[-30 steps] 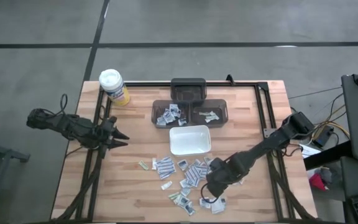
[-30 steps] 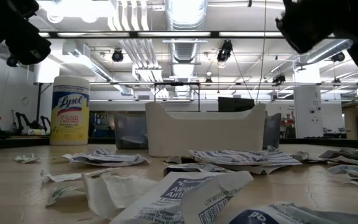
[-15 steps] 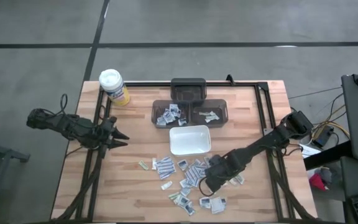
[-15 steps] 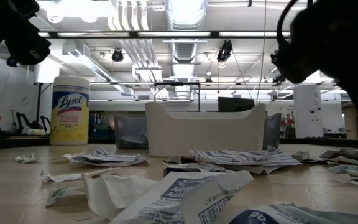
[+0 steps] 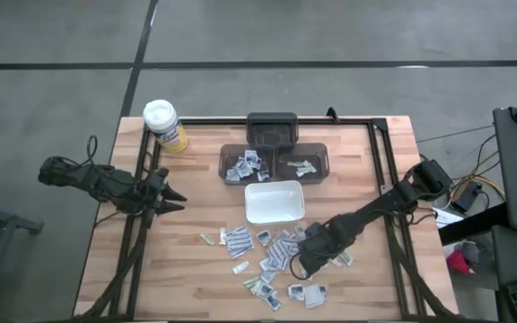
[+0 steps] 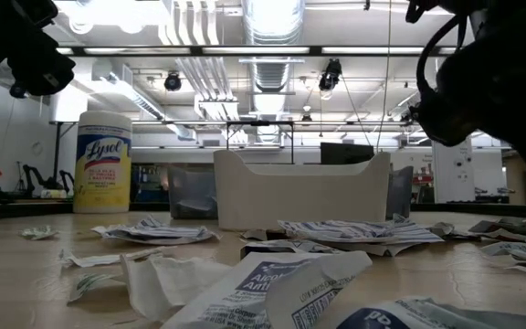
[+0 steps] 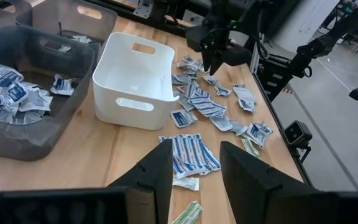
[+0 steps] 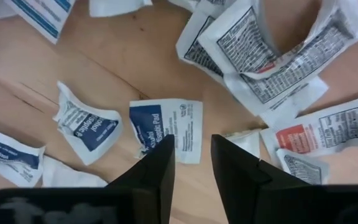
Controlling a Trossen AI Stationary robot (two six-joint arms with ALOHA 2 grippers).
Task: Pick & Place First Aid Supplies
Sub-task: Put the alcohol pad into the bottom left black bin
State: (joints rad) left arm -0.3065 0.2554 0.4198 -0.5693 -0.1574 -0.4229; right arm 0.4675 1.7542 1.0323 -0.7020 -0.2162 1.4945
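Observation:
The first aid supplies, several small flat packets (image 5: 267, 253), lie scattered on the wooden table in front of the white tray (image 5: 274, 201). More of them lie in two grey bins (image 5: 275, 163) behind it. My right gripper (image 5: 302, 266) points down over the scattered packets, open. In the right wrist view its fingers (image 8: 160, 163) stand just over a white packet with a blue panel (image 8: 166, 127), close above the table. My left gripper (image 5: 174, 199) hangs open in the air at the table's left edge, holding nothing.
A yellow canister with a white lid (image 5: 162, 124) stands at the far left corner. A dark box (image 5: 271, 128) sits behind the bins. Black rails (image 5: 380, 170) run along the table's edges. Bare wood (image 5: 187, 269) lies at the near left.
My right gripper has sunk toward the scattered packets and shifted a little toward the white tray, still pointing down. The packets lie as before.

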